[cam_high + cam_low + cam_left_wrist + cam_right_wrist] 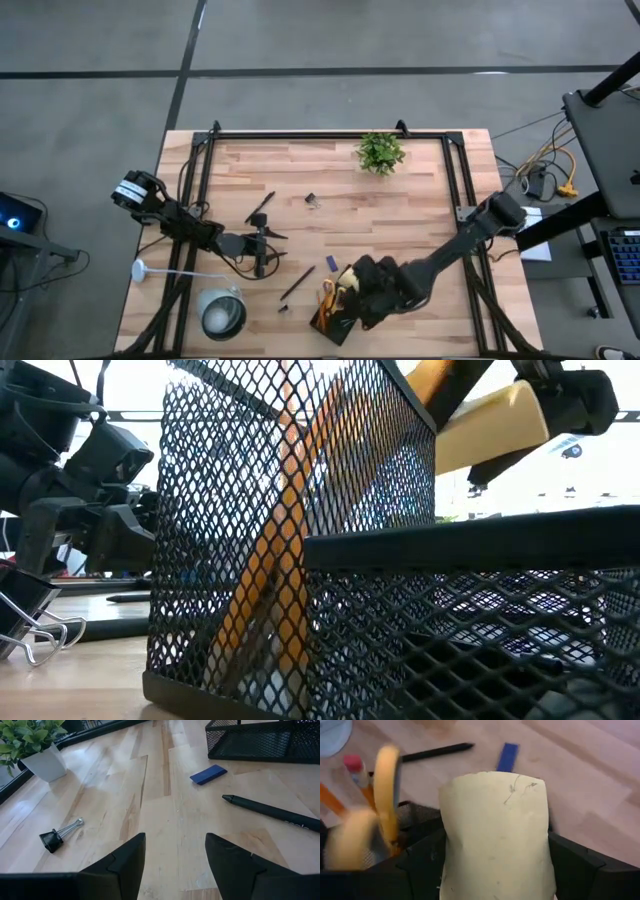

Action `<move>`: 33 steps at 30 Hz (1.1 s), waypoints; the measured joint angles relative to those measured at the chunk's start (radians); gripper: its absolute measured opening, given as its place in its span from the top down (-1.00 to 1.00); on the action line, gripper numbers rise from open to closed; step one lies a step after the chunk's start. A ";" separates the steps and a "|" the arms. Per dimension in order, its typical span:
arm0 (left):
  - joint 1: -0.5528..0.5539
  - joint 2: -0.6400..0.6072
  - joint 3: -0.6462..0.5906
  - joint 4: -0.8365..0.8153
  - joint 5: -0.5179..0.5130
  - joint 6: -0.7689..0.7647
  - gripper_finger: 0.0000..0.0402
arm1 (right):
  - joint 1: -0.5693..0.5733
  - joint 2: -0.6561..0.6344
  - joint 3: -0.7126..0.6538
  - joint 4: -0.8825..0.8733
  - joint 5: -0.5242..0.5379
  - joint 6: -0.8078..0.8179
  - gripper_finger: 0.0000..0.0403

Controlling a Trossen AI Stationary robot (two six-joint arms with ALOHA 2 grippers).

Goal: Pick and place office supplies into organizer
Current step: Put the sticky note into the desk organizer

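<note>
The organizer [330, 318] is a black mesh tray at the table's near edge; up close in the low view [300, 540] it holds orange pencils [270, 560]. Yellow scissors handles [385, 795] stand in it. My right gripper [352, 285] hovers just above it, shut on a pale yellow sticky-note pad [495, 835]. My left gripper [175, 855] is open and empty over the table's left-middle [262, 243]. Flat on the wood lie a black pen [272, 810], a blue piece [208, 774] and a binder clip [55, 837]. My right gripper pinches the sticky-note pad between its two fingers, one on each of two opposite side edges [547, 850]. The pad is lifted clear and tilted [490, 425], above the organizer's low compartment.
A small green potted plant [380, 152] stands near the far edge. The round silver-white lamp [222, 312] sits at the near left corner. A second black pen [260, 207] lies left of the binder clip [313, 201]. Bare wood shows in the table's middle and right.
</note>
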 joint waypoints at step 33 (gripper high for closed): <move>0.000 0.000 0.000 0.000 0.000 0.000 0.05 | 0.093 -0.007 -0.140 0.094 0.110 0.120 -0.43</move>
